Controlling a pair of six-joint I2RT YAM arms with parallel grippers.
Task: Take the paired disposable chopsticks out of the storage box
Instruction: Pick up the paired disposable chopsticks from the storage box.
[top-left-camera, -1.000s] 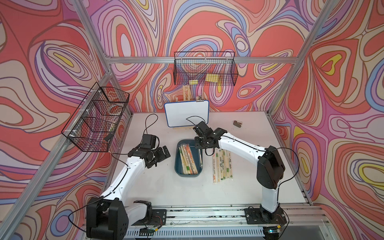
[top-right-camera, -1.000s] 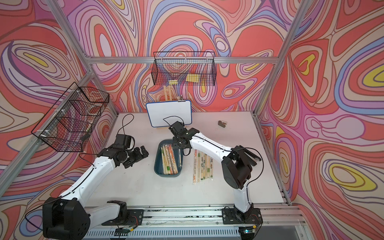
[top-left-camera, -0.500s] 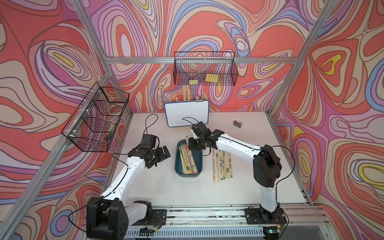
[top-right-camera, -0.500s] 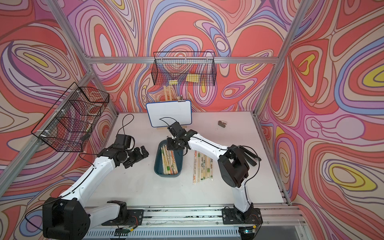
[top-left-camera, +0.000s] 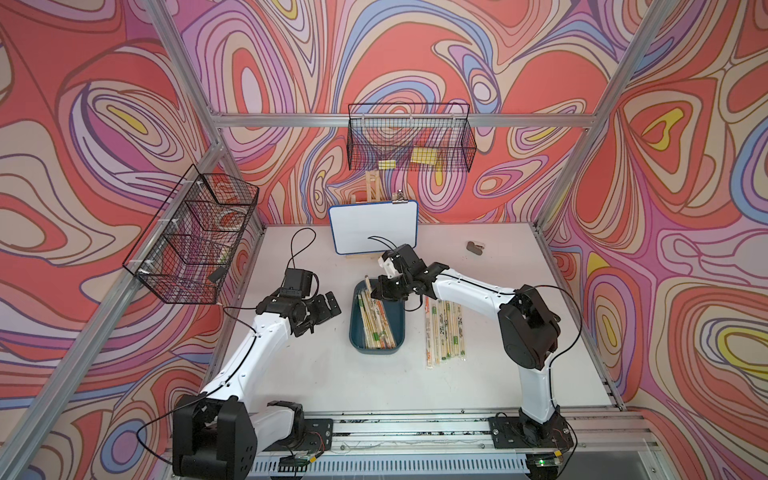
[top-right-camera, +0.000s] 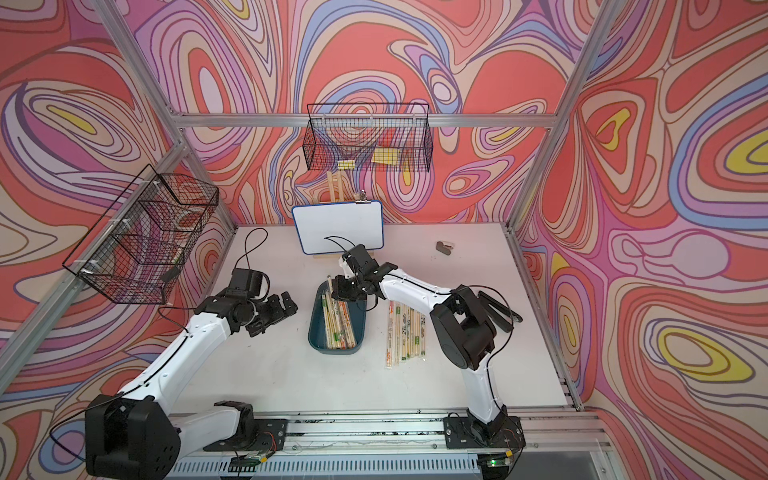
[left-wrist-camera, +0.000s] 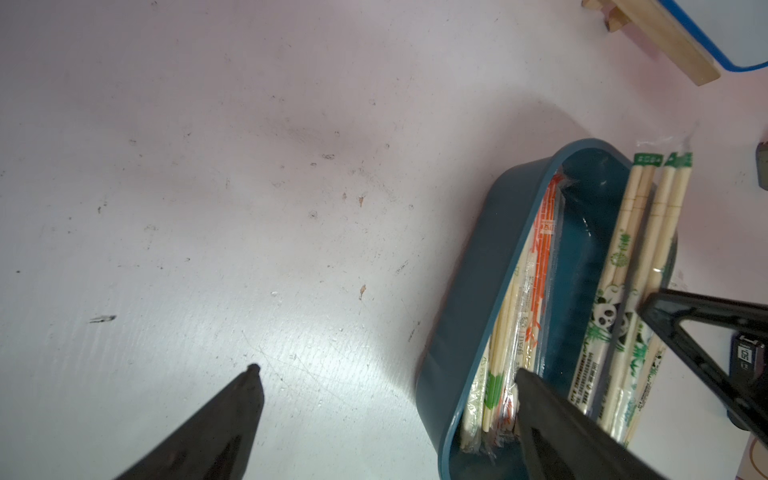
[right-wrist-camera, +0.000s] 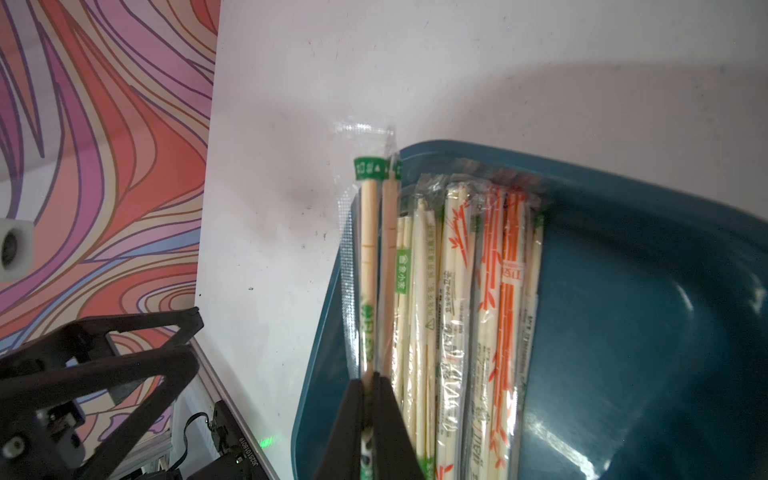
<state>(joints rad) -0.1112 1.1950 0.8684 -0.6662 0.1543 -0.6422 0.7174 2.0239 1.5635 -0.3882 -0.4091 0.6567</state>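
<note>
The teal storage box (top-left-camera: 356, 332) (top-right-camera: 316, 328) stands mid-table and holds several sleeved paired disposable chopsticks (top-left-camera: 376, 322) (right-wrist-camera: 478, 291). My right gripper (top-left-camera: 384, 291) (right-wrist-camera: 370, 376) hovers over the box's far end. It is shut on one green-marked pair (right-wrist-camera: 374, 249), whose tip pokes out over the rim (top-left-camera: 368, 284). Left of the box, apart from it, my left gripper (top-left-camera: 322, 307) (left-wrist-camera: 386, 370) is open and empty above the bare table. Several more pairs (top-left-camera: 444, 332) (top-right-camera: 405, 332) lie side by side on the table to the right of the box.
A small whiteboard (top-left-camera: 373, 226) on a wooden easel stands behind the box. Black wire baskets hang on the back wall (top-left-camera: 409, 137) and the left wall (top-left-camera: 191, 237). A small dark object (top-left-camera: 475, 247) lies at the back right.
My right gripper has shifted left over the box's far end, still shut, and the held pair's end now rises past the rim. The left arm has not moved.
</note>
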